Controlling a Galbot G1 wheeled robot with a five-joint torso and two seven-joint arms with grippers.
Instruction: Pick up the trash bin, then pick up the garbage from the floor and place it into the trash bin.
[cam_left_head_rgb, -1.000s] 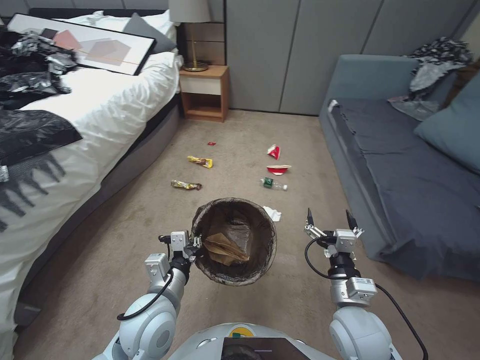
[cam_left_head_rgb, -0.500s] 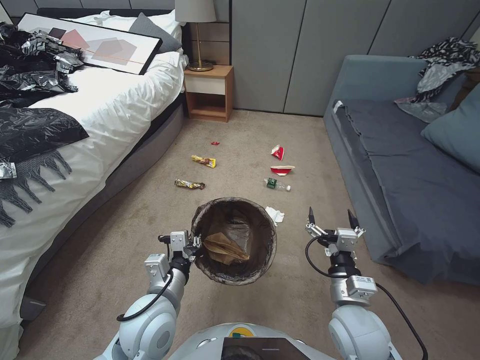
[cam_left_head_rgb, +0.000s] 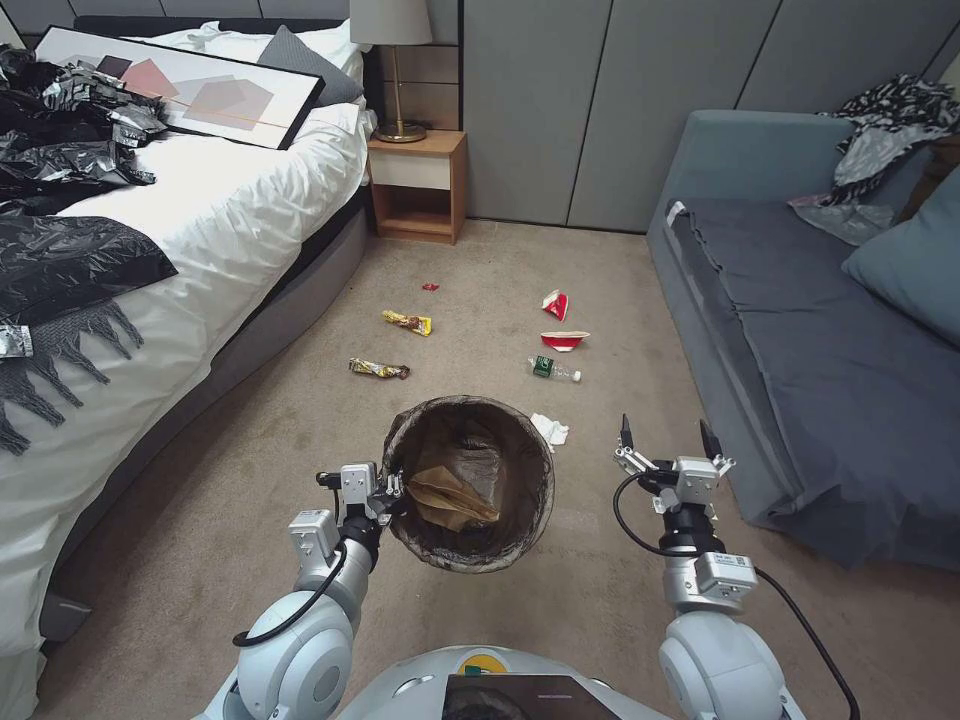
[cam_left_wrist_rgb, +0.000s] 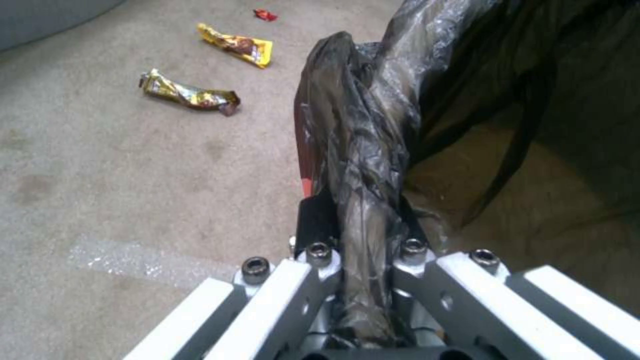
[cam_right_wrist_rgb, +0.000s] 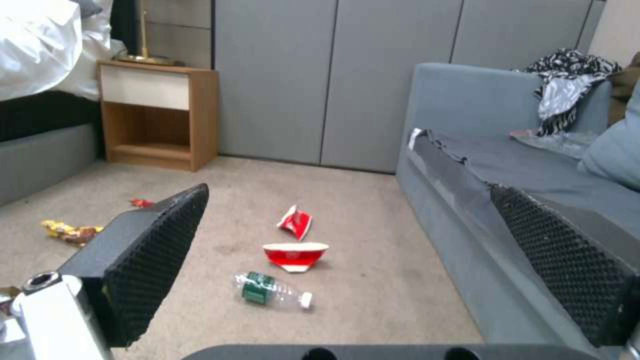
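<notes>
We note left gripper (cam_left_head_rgb: 392, 492) clamped on trash bin (cam_left_head_rgb: 470, 483) rim, bin held above carpet (cam_left_head_rgb: 250, 470). Right gripper (cam_left_head_rgb: 665, 440) empty, fingers spread, near tissue (cam_left_head_rgb: 549, 429); bottle (cam_right_wrist_rgb: 270, 291) beyond.

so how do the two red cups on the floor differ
The farther cup is crushed flat and folded, lying on its side with white inside showing; the nearer cup keeps a bowl-like shape, its wide rim still rounded. The nearer cup sits close beside the small bottle; the farther cup lies apart, nearer the wall. Both are red and white, on the carpet ahead of the open right tool.
</notes>
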